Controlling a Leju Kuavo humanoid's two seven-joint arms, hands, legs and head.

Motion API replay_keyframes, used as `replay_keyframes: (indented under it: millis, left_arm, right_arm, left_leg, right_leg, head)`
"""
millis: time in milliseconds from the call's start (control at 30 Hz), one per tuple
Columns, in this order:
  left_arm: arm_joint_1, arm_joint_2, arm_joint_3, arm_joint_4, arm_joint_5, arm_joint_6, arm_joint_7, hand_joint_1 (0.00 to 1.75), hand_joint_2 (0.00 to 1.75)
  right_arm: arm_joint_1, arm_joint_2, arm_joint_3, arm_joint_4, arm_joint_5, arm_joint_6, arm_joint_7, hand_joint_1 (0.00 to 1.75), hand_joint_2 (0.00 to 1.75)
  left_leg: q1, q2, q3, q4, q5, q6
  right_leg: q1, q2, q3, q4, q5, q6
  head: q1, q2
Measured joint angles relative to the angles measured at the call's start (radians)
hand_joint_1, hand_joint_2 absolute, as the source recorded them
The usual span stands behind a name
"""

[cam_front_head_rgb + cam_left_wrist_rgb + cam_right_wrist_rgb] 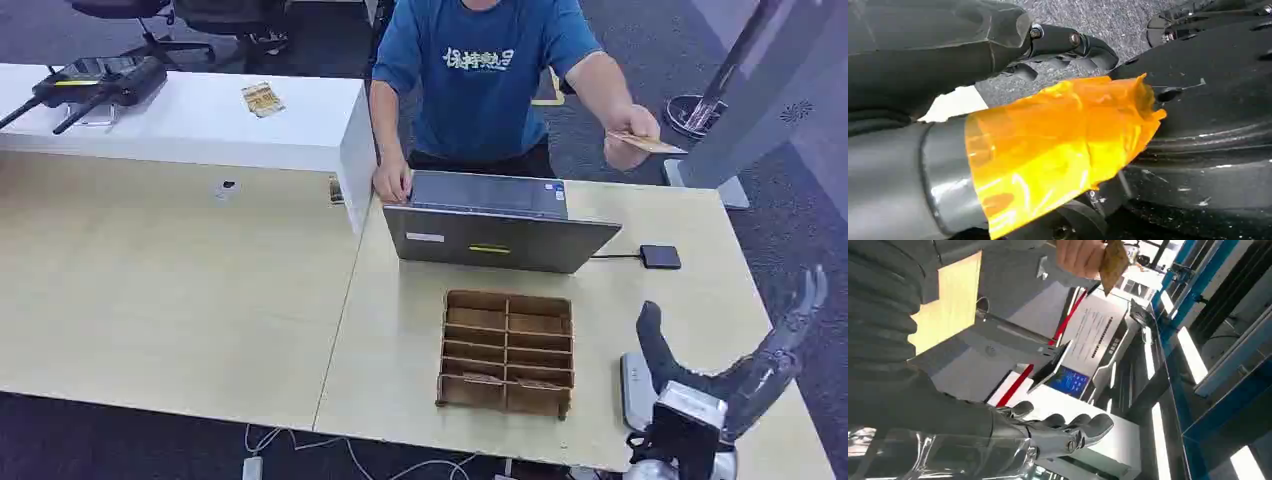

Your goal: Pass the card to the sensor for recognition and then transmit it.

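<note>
The card (645, 143) is held out flat in a person's hand (630, 135) beyond the far right corner of the table (200, 290), well apart from the robot; the same card (1113, 260) is seen pinched in the person's fingers in the right wrist view. The right hand (745, 365) is raised over the table's near right edge with thumb and fingers spread and nothing in it. The left hand (1068, 47) is seen hanging over grey floor, fingers curled inward, nothing gripped. A laptop (495, 225) stands before the person, a small black sensor (660, 257) lies to its right, and a cardboard tray (507, 352) sits nearer the robot.
</note>
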Motion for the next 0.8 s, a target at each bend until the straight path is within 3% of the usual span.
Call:
replay_keyframes:
  millis: [200,433,633,800]
  left_arm:
    - [-0.002,0.034,-0.016,0.0,-0.041,-0.035,0.0,0.0,0.0]
    - [-0.011,0.071,-0.027,0.0,-0.093,-0.056,0.002,0.0,0.0]
    - [-0.012,0.088,-0.027,0.0,-0.105,-0.065,0.002,0.0,0.0]
    - [-0.019,0.093,-0.027,0.0,-0.138,-0.065,0.005,0.0,0.0]
  right_arm:
    - [-0.244,-0.096,0.055,0.118,-0.006,0.081,0.153,0.0,1.75]
    - [-0.561,-0.159,0.13,0.373,0.119,0.179,0.33,0.0,1.75]
    - [-0.665,-0.178,0.156,0.512,0.143,0.177,0.338,0.0,1.75]
    - [-0.758,-0.183,0.209,0.598,0.338,0.184,0.446,0.0,1.75]
  left_leg:
    - [0.0,0.003,0.0,0.0,0.003,0.0]
    - [0.001,0.002,-0.001,0.0,0.005,-0.001]
    - [0.001,0.001,-0.002,0.0,0.005,-0.001]
    - [0.001,0.002,-0.002,0.0,0.005,-0.001]
  right_leg:
    - [0.0,0.003,-0.001,0.0,0.003,-0.001]
    - [0.0,0.002,-0.002,0.001,0.006,-0.002]
    - [0.001,0.001,-0.002,0.001,0.006,-0.002]
    - [0.001,0.002,-0.003,0.001,0.006,-0.002]
  head:
    - [0.0,0.0]
    - [0.0,0.0]
    - [0.0,0.0]
    - [0.0,0.0]
